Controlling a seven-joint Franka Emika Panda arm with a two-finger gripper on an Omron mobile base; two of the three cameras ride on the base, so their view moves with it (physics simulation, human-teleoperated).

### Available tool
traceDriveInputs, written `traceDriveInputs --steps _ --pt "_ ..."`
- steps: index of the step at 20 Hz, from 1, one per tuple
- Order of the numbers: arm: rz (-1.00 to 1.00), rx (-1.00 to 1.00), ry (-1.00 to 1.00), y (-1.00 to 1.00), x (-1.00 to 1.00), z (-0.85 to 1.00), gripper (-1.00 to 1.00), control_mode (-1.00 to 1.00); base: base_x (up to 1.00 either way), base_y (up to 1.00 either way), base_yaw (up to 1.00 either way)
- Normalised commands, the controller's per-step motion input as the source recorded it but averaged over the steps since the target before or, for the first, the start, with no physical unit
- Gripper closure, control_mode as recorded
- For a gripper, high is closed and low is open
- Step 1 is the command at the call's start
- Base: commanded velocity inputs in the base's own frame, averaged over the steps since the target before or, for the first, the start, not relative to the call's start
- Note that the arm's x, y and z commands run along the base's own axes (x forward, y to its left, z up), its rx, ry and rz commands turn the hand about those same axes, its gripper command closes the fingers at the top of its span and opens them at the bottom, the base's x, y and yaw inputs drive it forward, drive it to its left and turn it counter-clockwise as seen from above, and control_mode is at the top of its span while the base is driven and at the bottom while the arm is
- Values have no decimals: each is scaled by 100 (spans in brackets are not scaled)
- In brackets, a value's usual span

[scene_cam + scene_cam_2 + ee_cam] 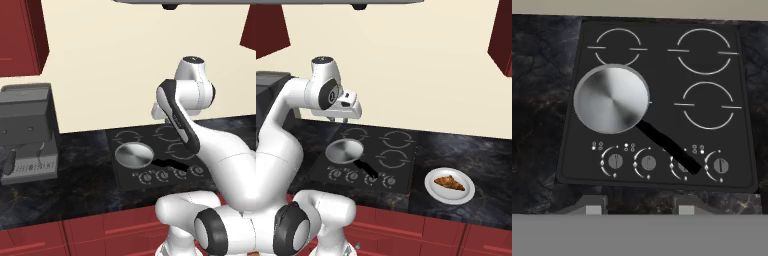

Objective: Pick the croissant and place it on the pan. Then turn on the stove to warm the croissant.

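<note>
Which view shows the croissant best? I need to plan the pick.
The right base view: the croissant lies in plain sight on a white plate, right of the stove. The other two views look at the stove and pan.

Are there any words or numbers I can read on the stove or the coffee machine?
No readable words or numbers anywhere.
Stove: tiny white dots and tick marks by the knobs, no letters.
Coffee machine: faint rows of slots in the drip tray at its base, no readable letters.
</note>
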Motion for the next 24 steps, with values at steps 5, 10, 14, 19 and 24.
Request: traceDriveInputs --steps 5,10,14,19,24 --pt "0 0 -1 -27 0 19 -100 -100 0 0 0" --pt "0 0 -1 -41 0 30 -100 -100 0 0 0" --pt "0 0 0 -59 -5 4 -100 -100 0 0 0" --pt "2 -1 -1 -88 -1 0 -100 -100 0 0 0" --pt "2 -1 -3 -78 9 9 -100 -100 0 0 0"
